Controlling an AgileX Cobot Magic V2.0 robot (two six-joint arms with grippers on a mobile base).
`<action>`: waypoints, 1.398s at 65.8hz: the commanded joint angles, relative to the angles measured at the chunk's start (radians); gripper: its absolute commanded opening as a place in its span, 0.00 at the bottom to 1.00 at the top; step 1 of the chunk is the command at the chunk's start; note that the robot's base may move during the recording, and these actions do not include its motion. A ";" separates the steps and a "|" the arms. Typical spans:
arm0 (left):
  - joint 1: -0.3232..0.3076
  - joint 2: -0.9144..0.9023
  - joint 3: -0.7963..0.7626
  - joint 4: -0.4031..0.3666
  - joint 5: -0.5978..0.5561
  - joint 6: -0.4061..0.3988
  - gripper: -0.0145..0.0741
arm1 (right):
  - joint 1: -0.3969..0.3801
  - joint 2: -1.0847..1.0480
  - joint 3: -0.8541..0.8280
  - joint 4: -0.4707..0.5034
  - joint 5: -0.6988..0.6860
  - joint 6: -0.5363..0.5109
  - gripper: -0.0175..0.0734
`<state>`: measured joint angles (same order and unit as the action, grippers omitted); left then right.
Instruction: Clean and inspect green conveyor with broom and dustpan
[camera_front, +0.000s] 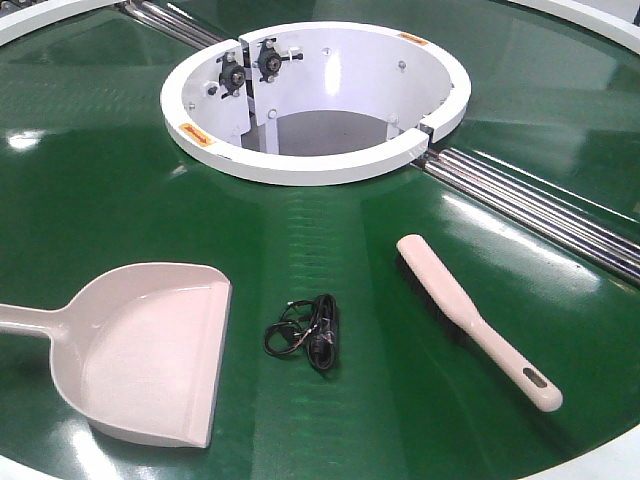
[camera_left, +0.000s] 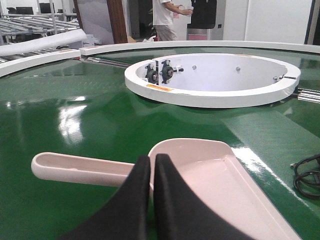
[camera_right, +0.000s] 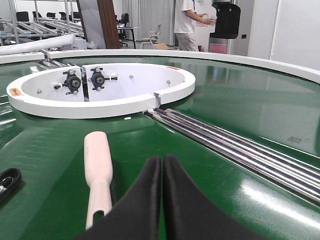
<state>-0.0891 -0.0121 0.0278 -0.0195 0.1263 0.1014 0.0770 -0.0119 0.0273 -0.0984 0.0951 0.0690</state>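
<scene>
The green conveyor (camera_front: 330, 230) fills the front view, with a white ring (camera_front: 300, 165) in its middle. On its left lies the beige dustpan (camera_front: 150, 350), mouth toward the right, handle running off the left edge. The beige broom (camera_front: 470, 310) lies at the right, handle slot toward the front. Neither gripper appears in the front view. In the left wrist view my left gripper (camera_left: 151, 159) hangs shut and empty just before the dustpan (camera_left: 220, 180). In the right wrist view my right gripper (camera_right: 162, 160) is shut and empty, right of the broom (camera_right: 97, 170).
A coiled black cable (camera_front: 305, 335) lies between dustpan and broom. Steel rollers (camera_front: 540, 205) run from the ring toward the right. A person (camera_left: 167, 17) stands beyond the conveyor's far rim. Roller racks (camera_left: 30, 25) stand at the far left.
</scene>
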 joint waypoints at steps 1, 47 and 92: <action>-0.006 -0.014 0.010 -0.004 -0.079 -0.002 0.16 | -0.006 -0.011 0.004 -0.002 -0.075 -0.011 0.18; -0.006 -0.014 0.010 -0.004 -0.079 -0.002 0.16 | -0.006 -0.010 0.004 -0.002 -0.075 -0.011 0.18; -0.006 -0.014 0.008 -0.004 -0.200 -0.001 0.16 | -0.006 -0.010 0.004 -0.002 -0.075 -0.011 0.18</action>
<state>-0.0891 -0.0121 0.0278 -0.0195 0.0832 0.1014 0.0770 -0.0119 0.0273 -0.0984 0.0951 0.0690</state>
